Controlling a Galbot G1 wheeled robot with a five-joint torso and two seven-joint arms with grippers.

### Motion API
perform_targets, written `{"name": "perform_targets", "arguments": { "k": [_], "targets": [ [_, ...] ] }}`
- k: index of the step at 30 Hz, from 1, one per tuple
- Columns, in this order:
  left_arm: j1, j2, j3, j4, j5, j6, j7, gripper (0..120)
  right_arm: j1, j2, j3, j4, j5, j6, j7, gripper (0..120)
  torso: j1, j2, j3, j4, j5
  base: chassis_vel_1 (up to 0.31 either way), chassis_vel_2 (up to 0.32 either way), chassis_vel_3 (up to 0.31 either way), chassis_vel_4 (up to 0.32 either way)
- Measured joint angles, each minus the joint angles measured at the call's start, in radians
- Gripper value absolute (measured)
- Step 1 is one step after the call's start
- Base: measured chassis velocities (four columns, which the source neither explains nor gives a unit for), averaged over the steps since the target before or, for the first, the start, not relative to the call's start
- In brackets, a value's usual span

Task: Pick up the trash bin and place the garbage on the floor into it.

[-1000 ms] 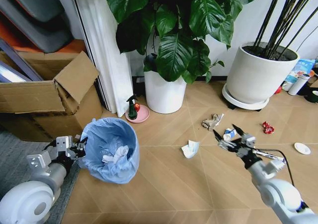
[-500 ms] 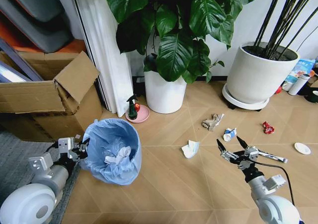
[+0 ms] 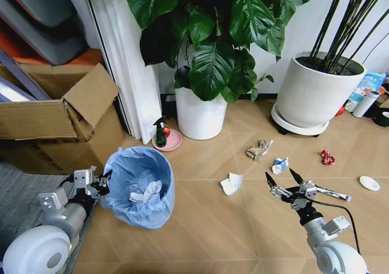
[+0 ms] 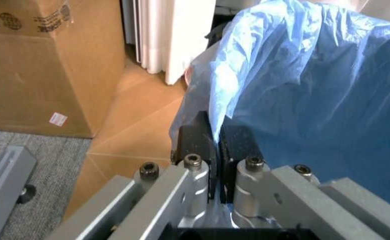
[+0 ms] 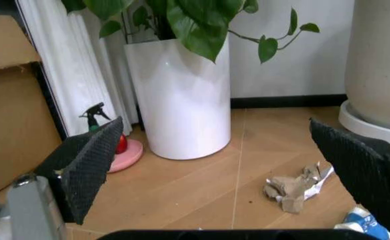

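Light-blue crinkled bag lining the trash bin [image 3: 138, 186], tan chevron floor [image 3: 206, 225] showing beneath it. Right of the bin, red wrapper [image 3: 328, 158] and white disc [image 3: 369, 183] lying.

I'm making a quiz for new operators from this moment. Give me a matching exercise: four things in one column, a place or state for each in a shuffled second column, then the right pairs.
Things
1. left hand
2. right hand
3. red wrapper
4. spray bottle

Place or state
A. on a pink dish by the white pot
B. open, above the floor
C. shut on the trash bin's rim
D. on the floor near the large pot

Pairs: 1-C, 2-B, 3-D, 4-A
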Motion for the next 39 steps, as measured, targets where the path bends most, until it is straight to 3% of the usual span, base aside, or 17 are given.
{"name": "perform_targets", "arguments": {
  "k": [39],
  "targets": [
    [-0.002, -0.006, 0.018, -0.002, 0.007, 0.0, 0.0, 0, 0.003, -0.008, 0.002, -0.008, 0.029, 0.002, -0.018, 100, 0.0, 0.0, 0.0, 0.0001, 0.0, -0.055, -0.005, 0.059, 0.006]
  ]
}}
